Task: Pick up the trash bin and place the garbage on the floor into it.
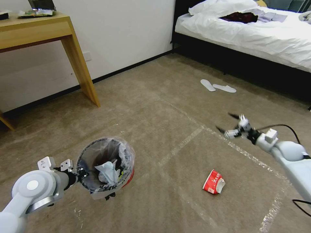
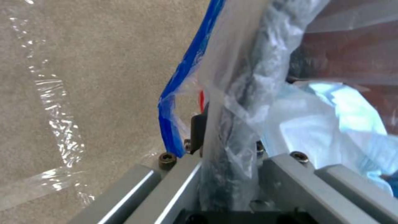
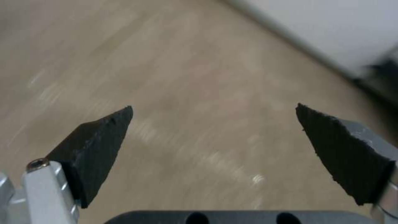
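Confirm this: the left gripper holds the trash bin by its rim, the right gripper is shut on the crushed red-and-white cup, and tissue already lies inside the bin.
One point is wrong. The right gripper is open and empty in the air; the head view shows the crushed cup lying on the floor below it. The rest stands: the left gripper holds the trash bin by its rim, with tissue inside.

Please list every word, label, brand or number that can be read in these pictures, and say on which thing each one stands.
None can be read.
The crushed red-and-white paper cup on the carpet bears white characters, too small and blurred to read.
The trash bin, held at its rim by the left gripper, shows no print.
The open right gripper bears no label.
The things on the wooden table are too small to tell.
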You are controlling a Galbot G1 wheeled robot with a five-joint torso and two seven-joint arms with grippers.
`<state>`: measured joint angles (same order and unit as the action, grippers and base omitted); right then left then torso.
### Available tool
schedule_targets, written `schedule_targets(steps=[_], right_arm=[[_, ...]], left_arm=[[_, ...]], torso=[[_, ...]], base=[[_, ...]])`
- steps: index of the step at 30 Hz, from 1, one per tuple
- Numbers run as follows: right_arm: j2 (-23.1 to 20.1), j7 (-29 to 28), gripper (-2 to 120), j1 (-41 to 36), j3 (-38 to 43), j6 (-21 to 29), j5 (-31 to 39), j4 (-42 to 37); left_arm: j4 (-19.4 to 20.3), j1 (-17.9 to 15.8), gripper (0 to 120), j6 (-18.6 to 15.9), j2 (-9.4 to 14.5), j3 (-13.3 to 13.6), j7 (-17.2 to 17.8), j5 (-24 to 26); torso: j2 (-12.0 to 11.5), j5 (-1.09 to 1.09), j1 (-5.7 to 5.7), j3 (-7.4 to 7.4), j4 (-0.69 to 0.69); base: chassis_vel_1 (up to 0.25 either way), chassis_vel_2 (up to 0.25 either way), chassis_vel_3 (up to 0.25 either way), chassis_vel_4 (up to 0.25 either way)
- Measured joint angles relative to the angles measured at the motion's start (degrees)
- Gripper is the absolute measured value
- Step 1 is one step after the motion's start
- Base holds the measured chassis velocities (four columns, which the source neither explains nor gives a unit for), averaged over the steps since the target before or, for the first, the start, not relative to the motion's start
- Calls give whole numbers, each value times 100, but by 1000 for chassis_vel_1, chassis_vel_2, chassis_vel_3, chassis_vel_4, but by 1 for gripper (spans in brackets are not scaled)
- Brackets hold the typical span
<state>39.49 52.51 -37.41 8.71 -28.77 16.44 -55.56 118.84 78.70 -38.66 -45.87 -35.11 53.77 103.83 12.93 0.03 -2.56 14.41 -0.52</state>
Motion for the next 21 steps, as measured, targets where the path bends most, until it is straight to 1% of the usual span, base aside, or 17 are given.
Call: schedule_targets(steps=[2,3,4,5,6,7,8,9,10,11,12,13,14,16,21], right_arm=[[111,477,100,295,-263,-341,-738,411],[111,477,100,295,-263,-341,-738,411],[207,594,100,419,-360,-447,-980,567],[374,669,100,591,-478,-571,-1334,767],[374,669,100,591,-478,-571,-1334,767],[499,721,100,719,-581,-624,-1572,907],[589,685,100,807,-669,-654,-1739,1022],[589,685,100,807,-669,-654,-1739,1022],[685,559,100,895,-781,-686,-1968,1192],[813,380,100,1003,-900,-746,-2392,1470],[813,380,100,1003,-900,-746,-2392,1470],[921,220,100,1092,-934,-816,-2799,1748],[921,220,100,1092,-934,-816,-2799,1748],[1019,-98,100,1160,-1067,-877,-3143,2112],[1049,-340,100,1110,-1348,-865,-3188,2351]], left_arm=[[4,7,0,0,-18,19,-19,-43],[4,7,0,0,-18,19,-19,-43],[9,25,0,0,-34,19,-23,-61],[26,55,0,0,-57,18,-26,-85],[26,55,0,0,-57,18,-26,-85],[49,84,0,0,-80,9,-27,-103],[65,107,0,0,-95,-2,-28,-109],[65,107,0,0,-95,-2,-28,-109],[78,131,0,-1,-110,-12,-29,-121],[89,155,0,-1,-134,-17,-29,-144],[89,155,0,-1,-134,-17,-29,-144],[101,172,0,-1,-163,-16,-30,-167],[101,172,0,-1,-163,-16,-30,-167],[117,188,0,-1,-237,-3,-31,-201],[152,231,0,4,-301,-2,-29,-255]], torso=[[0,-3,0,0,-2],[0,-3,0,0,-2],[0,-2,0,0,-2],[0,2,0,1,2],[0,2,0,1,2],[0,1,0,1,5],[0,-2,0,1,6],[0,-2,0,1,6],[0,-4,0,1,6],[0,-1,0,1,4],[0,-1,0,1,4],[0,0,0,1,0],[0,0,0,1,0],[0,-2,0,1,-1],[0,-3,0,0,0]], base=[[0,0,0,0],[0,0,0,0],[0,0,0,0],[0,0,0,0],[0,0,0,0],[0,0,0,0],[0,0,0,0],[0,0,0,0],[0,0,0,0],[0,0,0,0],[0,0,0,0],[0,0,0,0],[0,0,0,0],[0,0,0,0],[0,0,0,0]])
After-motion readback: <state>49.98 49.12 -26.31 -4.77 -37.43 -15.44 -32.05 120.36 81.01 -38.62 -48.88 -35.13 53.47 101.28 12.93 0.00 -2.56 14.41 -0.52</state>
